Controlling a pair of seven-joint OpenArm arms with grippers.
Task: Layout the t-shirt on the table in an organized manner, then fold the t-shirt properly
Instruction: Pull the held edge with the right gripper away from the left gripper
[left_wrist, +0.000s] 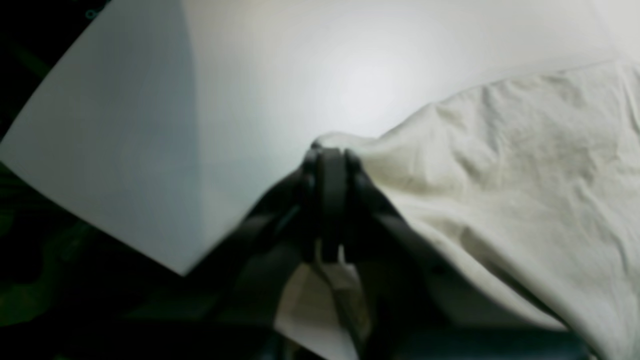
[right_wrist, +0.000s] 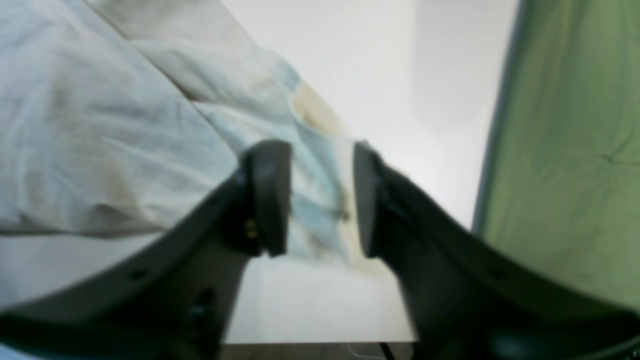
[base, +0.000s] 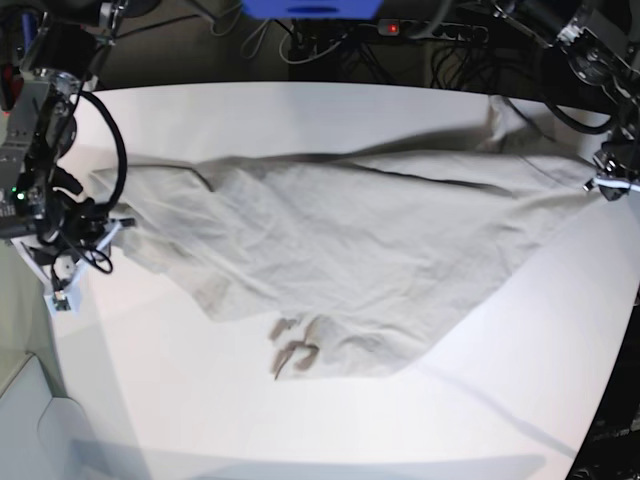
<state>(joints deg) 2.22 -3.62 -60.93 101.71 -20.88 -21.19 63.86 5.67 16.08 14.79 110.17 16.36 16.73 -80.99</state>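
Across the middle of the white desk (base: 330, 420) lies the t-shirt (base: 370, 250), a pale grey-beige cloth spread wide and wrinkled, reaching from the desk's left side in the base view to its far right edge. Its lower edge comes to a blunt point near the desk's centre, where a few small dark marks (base: 292, 350) show on the fabric. A long dark crease runs along the upper part of the cloth.

At the right edge in the base view, the left gripper (left_wrist: 327, 150) has its fingers (left_wrist: 330, 190) pressed together on a raised fold of the t-shirt's edge; in the left wrist view the cloth drapes away from that pinch to the right, lifted a little off the desk.

At the left side in the base view, the right gripper (right_wrist: 320, 195) sits over the shirt's edge. Its fingers (right_wrist: 270, 195) stand apart, with crumpled cloth showing in the gap between them; they do not close on it, though the blur hides whether either pad touches the fabric. A green surface (right_wrist: 565, 150) lies beyond the desk edge there.
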